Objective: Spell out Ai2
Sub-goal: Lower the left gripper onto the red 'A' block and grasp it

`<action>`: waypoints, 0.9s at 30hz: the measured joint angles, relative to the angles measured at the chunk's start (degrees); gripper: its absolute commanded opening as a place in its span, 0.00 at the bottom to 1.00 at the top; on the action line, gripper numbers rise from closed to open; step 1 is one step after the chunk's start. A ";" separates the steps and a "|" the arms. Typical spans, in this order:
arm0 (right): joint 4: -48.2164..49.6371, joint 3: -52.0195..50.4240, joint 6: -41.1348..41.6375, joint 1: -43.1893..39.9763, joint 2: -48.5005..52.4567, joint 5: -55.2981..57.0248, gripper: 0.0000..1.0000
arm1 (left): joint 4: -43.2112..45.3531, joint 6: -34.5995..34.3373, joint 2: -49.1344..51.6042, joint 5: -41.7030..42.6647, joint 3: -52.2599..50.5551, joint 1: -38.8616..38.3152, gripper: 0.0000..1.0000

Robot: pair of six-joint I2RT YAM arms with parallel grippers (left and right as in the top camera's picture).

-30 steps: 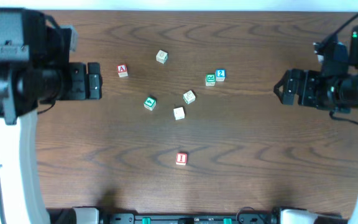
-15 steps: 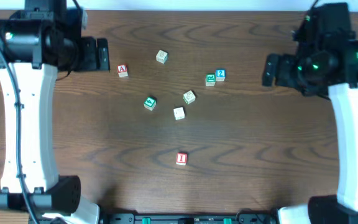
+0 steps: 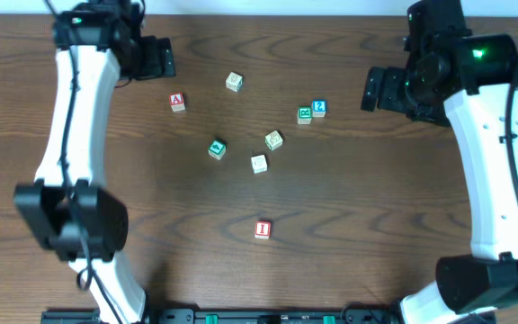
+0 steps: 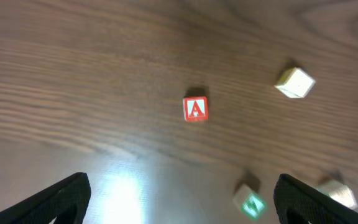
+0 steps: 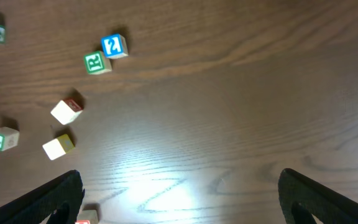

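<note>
Open wood ran across the near half of the desk [image 3: 403, 234], where only the red I block [image 3: 262, 229] stood. The red A block [image 3: 177, 103] sat near the left claw [image 3: 163, 59], which gaped wide. The blue 2 block [image 3: 319, 109] stood just beside a green block [image 3: 305, 115], with the right claw [image 3: 371, 88] near and equally wide. Since a second before, both arms had swung toward the far edge, and no block had moved.

Glossy wood-grain table [image 3: 376, 225], painted wooden blocks [image 3: 177, 103]
</note>
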 measured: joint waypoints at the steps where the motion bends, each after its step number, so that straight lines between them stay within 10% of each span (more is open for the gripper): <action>1: -0.02 0.00 0.00 0.02 0.26 0.02 0.99 | 1.18 -0.52 1.57 0.00 -0.57 -0.02 0.95; 27: -0.15 -5.68 0.00 5.14 1.70 1.25 0.99 | 13.64 -6.73 18.73 -1.33 -2.08 -2.58 0.92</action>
